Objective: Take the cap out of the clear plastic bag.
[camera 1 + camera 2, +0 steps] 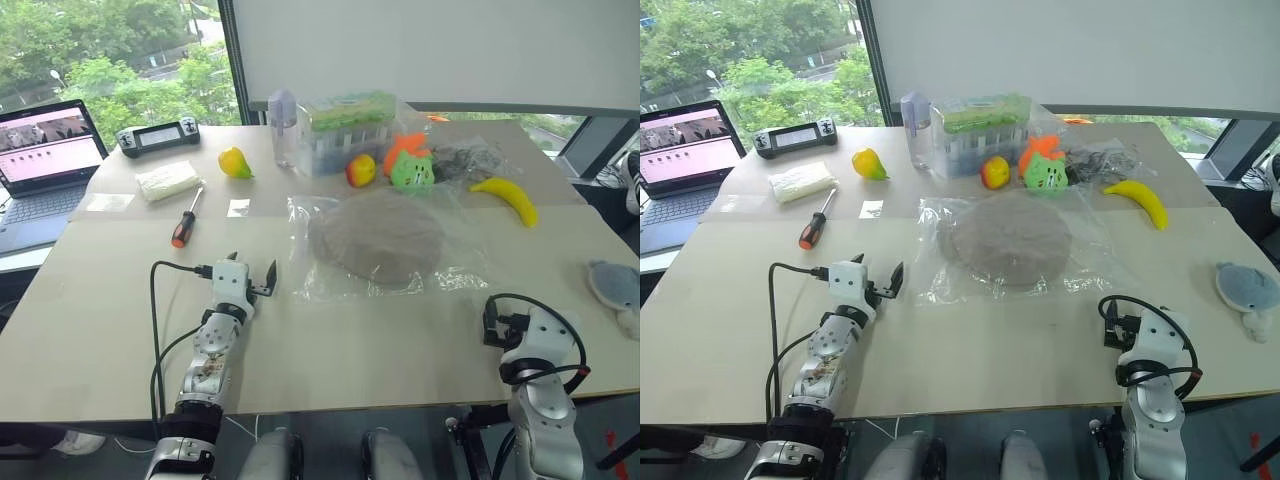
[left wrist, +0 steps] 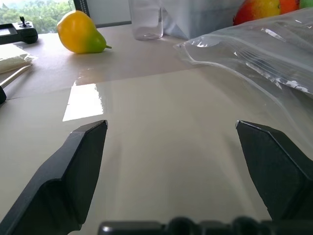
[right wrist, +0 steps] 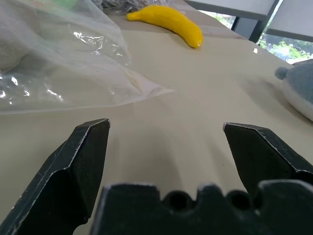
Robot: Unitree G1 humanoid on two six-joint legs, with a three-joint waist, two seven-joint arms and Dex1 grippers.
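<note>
The beige-grey cap (image 1: 375, 238) lies flat inside the clear plastic bag (image 1: 452, 278) in the middle of the table. The bag's crinkled edge extends past the cap on all sides. My left gripper (image 1: 252, 265) hovers low over the table just left of the bag's near left corner, open with nothing between its fingers. In the left wrist view the bag's edge (image 2: 254, 49) lies ahead and to one side of the open gripper (image 2: 171, 125). My right gripper (image 3: 166, 127) is open and empty near the table's front right, with the bag's near right corner (image 3: 73, 73) ahead of it.
Behind the bag stand a wrapped green-topped box (image 1: 350, 130), a bottle (image 1: 283, 125), a red-yellow fruit (image 1: 361, 170) and a green and orange toy (image 1: 410, 165). A banana (image 1: 508, 197) and a grey plush (image 1: 612, 285) lie right; a screwdriver (image 1: 185, 222), pear (image 1: 235, 162) and laptop (image 1: 45, 165) left.
</note>
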